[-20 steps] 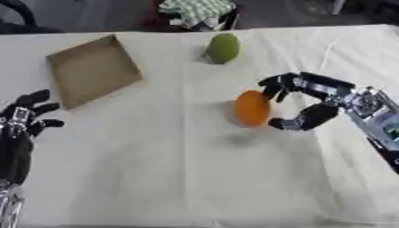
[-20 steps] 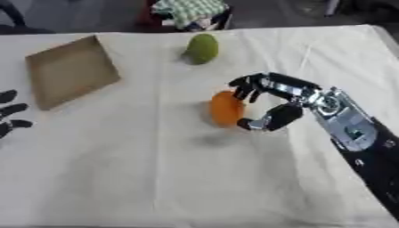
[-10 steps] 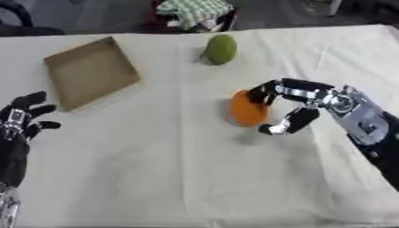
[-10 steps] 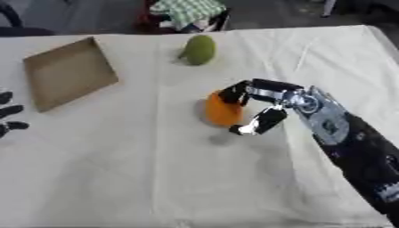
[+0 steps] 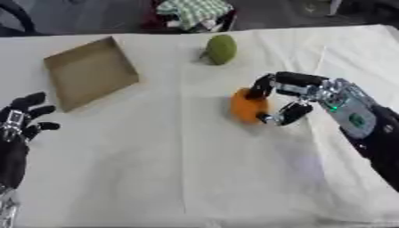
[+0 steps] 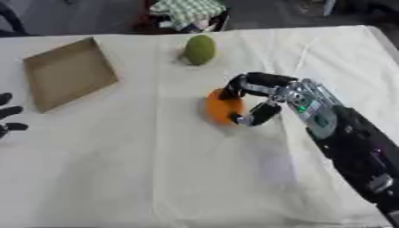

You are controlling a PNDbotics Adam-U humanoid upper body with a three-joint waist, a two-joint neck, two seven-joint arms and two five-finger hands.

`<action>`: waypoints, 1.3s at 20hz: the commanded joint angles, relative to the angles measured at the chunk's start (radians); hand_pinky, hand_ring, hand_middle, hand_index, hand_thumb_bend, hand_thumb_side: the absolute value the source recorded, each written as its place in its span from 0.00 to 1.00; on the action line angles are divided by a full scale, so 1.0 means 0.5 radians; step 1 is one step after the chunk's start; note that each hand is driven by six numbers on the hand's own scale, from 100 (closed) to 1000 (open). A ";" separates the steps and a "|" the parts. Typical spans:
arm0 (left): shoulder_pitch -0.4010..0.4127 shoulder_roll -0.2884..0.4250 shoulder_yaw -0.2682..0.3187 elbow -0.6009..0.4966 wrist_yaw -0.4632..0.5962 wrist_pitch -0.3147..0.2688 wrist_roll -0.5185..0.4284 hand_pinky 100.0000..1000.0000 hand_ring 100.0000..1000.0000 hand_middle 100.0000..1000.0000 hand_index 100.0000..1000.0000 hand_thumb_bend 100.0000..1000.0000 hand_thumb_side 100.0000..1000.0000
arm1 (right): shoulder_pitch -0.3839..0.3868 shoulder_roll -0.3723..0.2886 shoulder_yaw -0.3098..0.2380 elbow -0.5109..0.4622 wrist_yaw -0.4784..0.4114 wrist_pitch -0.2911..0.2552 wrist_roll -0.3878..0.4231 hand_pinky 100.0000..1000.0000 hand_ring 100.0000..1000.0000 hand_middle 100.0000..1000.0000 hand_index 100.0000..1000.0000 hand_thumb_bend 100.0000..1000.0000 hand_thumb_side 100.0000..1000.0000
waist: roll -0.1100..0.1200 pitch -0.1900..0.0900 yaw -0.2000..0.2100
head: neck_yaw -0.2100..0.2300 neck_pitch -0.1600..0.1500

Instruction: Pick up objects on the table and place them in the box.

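An orange fruit lies on the white cloth near the middle of the table. My right hand comes in from the right and is curled round its right side, fingers over the top and thumb below. A green fruit lies further back, apart from the hand. The flat brown cardboard box sits at the back left, with nothing in it. My left hand hovers open at the left edge, fingers pointing right.
A green and white checked cloth lies on a dark seat beyond the table's far edge. The white tablecloth spreads bare across the near half.
My right hand has moved left onto the orange fruit and closed its fingers and thumb round it. The left hand has stayed put.
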 commanded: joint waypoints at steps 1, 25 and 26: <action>-0.022 0.021 0.001 -0.024 0.003 -0.003 -0.005 0.56 0.73 0.78 0.69 0.00 0.68 | -0.046 -0.019 -0.020 0.029 0.126 -0.024 -0.155 0.63 0.65 0.51 0.48 0.00 0.00 | 0.001 -0.030 0.005 | -0.007 0.010; -0.138 -0.056 -0.117 -0.041 0.042 0.013 -0.114 0.56 0.73 0.78 0.69 0.00 0.67 | -0.775 0.154 -0.077 0.367 0.226 -0.074 -0.336 0.62 0.63 0.47 0.33 0.00 0.00 | 0.005 -0.042 0.353 | -0.221 0.010; -0.154 -0.067 -0.128 -0.043 0.046 0.015 -0.125 0.56 0.73 0.78 0.69 0.00 0.67 | -0.797 0.174 -0.095 0.411 0.248 -0.071 -0.347 0.62 0.63 0.47 0.33 0.00 0.00 | 0.007 -0.036 0.391 | -0.253 0.010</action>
